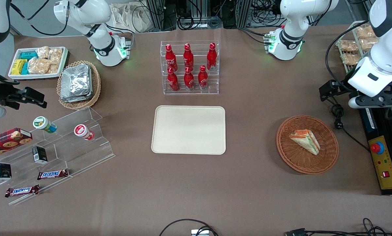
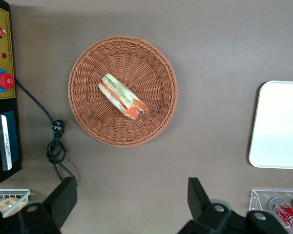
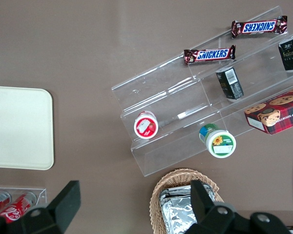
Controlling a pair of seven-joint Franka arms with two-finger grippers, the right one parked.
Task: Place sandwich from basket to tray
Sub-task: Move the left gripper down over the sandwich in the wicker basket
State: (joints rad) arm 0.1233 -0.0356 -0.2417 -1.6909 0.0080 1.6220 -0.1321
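A cable loop (image 1: 187, 226) lies at the counter's (image 1: 248, 196) near edge, closest to the front camera. Farther in, the tray (image 1: 188, 129) sits flat at the middle, and the basket (image 1: 307, 144) rests toward my end of the counter, well apart from the tray. The sandwich (image 1: 305, 141) lies inside the basket, on its woven floor. My hand (image 1: 374, 101) hangs above the counter's end, near the basket but off to its side and a little farther from the camera, over a black cable. A rack of red bottles (image 1: 189, 67) stands farther back than the tray.

From my wrist, my fingers (image 2: 63, 200) stand wide apart, gripping nothing. The basket (image 2: 123, 91) lies well below my hand, out ahead of the fingertips, with the sandwich (image 2: 123, 96) across its middle. A black cable (image 2: 56, 141) curls on the counter (image 2: 210, 58) beside the basket. The tray's corner (image 2: 278, 124) shows farther off.

The parked arm's wrist shows the tray's edge (image 3: 19, 127) and a clear stepped stand (image 3: 205, 92) holding snack bars.
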